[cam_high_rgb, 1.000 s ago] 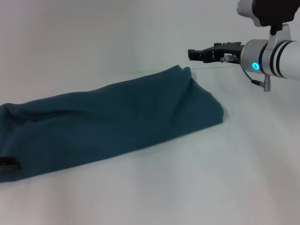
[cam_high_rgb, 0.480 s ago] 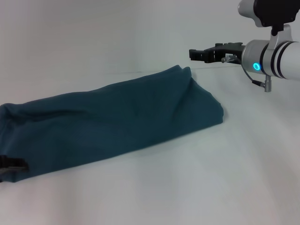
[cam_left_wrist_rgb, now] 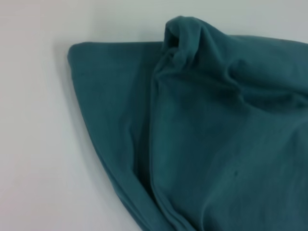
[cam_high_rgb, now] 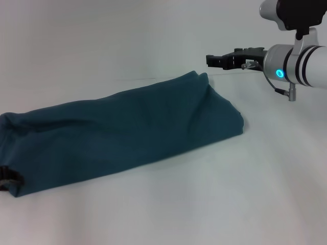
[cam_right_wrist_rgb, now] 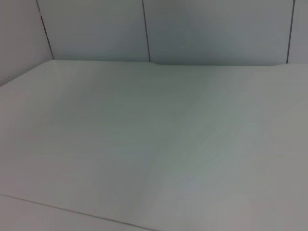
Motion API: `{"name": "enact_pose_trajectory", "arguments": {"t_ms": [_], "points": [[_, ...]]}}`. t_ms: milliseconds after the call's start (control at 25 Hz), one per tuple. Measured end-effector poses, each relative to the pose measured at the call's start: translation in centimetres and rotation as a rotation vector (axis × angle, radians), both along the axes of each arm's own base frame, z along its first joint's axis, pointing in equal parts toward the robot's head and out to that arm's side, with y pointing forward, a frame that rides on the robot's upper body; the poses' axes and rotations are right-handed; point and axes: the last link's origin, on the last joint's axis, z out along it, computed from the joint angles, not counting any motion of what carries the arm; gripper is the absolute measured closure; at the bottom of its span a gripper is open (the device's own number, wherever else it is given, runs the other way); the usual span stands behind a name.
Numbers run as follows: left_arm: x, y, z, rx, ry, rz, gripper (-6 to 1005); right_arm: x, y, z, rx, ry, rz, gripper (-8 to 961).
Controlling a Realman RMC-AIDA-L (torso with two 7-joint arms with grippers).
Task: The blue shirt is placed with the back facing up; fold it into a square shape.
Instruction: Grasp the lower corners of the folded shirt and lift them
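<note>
The blue shirt [cam_high_rgb: 122, 130] lies on the white table [cam_high_rgb: 204, 204] as a long folded band, running from the left edge of the head view to its middle right. No lettering shows on it. My right gripper [cam_high_rgb: 215, 60] hovers in the air just beyond the shirt's far right corner, clear of the cloth. Only a black sliver of my left gripper [cam_high_rgb: 9, 177] shows, at the shirt's near left end. The left wrist view shows the blue shirt [cam_left_wrist_rgb: 216, 134] up close, with layered edges and a bunched fold.
Bare white tabletop [cam_high_rgb: 230, 194] surrounds the shirt in front and to the right. The right wrist view shows only more tabletop [cam_right_wrist_rgb: 154, 144] and a panelled grey wall [cam_right_wrist_rgb: 144, 29] behind it.
The black part of my left gripper has shifted a little at the shirt's left end, and the cloth corner there moved with it. The right arm has barely moved.
</note>
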Motion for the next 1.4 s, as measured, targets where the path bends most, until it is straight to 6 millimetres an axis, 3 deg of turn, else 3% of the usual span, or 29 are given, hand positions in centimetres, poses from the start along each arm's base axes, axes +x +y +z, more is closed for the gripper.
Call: {"name": "enact_pose_trajectory", "arguments": {"t_ms": [360,680,1120,1400], "points": [[0.1,0.3,-0.4,-0.01,0.017,-0.014,753,0.1,-0.2,-0.2,-0.016,0.009,-0.005,39],[0.3,0.5,-0.5,-0.015,0.025,-0.029,961,0.4,-1.1,0.7,-0.064,0.024,-0.014,51],[0.5,0.7,-0.7,-0.017,0.031,-0.062,961,0.7,-4.1,4.0,-0.238,-0.124,-0.153,66],[0.9,1.0,-1.1,-0.024,0.033,-0.087,961,1.4,-5.9,4.9,-0.354,-0.276,-0.298,76]]}}
